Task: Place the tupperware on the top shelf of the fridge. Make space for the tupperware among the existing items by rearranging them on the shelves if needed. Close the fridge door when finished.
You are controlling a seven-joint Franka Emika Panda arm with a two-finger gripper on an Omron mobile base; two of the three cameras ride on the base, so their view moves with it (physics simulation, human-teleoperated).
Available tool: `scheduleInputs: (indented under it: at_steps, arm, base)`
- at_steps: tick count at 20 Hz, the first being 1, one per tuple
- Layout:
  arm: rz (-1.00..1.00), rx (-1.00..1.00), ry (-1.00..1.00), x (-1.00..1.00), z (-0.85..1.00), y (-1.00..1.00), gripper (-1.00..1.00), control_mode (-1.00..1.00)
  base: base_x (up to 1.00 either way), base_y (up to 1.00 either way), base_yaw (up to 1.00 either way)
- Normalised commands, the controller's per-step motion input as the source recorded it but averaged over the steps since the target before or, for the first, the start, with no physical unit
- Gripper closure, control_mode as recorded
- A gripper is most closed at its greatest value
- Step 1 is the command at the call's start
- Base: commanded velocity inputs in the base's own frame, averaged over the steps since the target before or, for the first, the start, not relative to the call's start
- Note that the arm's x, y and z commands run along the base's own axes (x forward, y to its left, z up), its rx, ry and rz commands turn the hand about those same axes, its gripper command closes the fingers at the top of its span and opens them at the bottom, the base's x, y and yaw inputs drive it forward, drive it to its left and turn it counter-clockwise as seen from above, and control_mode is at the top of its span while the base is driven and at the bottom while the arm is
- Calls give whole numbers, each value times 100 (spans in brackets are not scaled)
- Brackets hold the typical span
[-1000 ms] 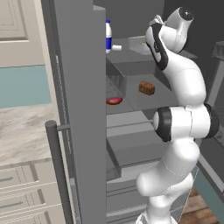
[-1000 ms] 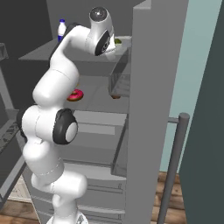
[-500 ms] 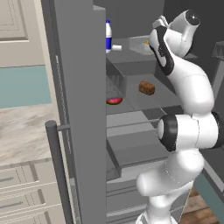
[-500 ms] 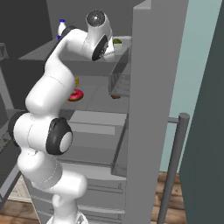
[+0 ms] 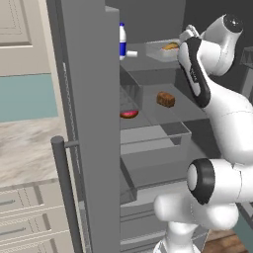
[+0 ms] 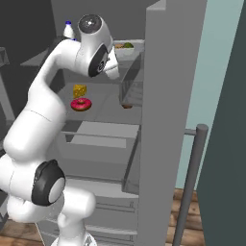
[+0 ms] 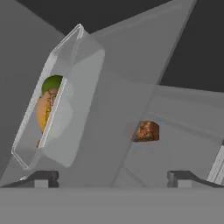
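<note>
Inside the fridge [image 5: 94, 148] we see the tupperware [image 7: 52, 109] resting on the top shelf [image 5: 148, 62]; our end effector [image 7: 111, 177] is spread and empty; both doors remain to close

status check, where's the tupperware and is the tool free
Tool open, holding nothing. Tupperware sits on the top shelf, right of the bottle. Fridge door open, nothing blocking.
</note>
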Motion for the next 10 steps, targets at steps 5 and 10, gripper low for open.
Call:
scheduleInputs:
  at_steps: [5,10]
  arm:
    - [6,-13,12,-99,-54,38,-100,-100]
    - [35,-19,24,-75,-42,20,-100,-100]
  base:
    - [0,0,0]
    - [0,0,0]
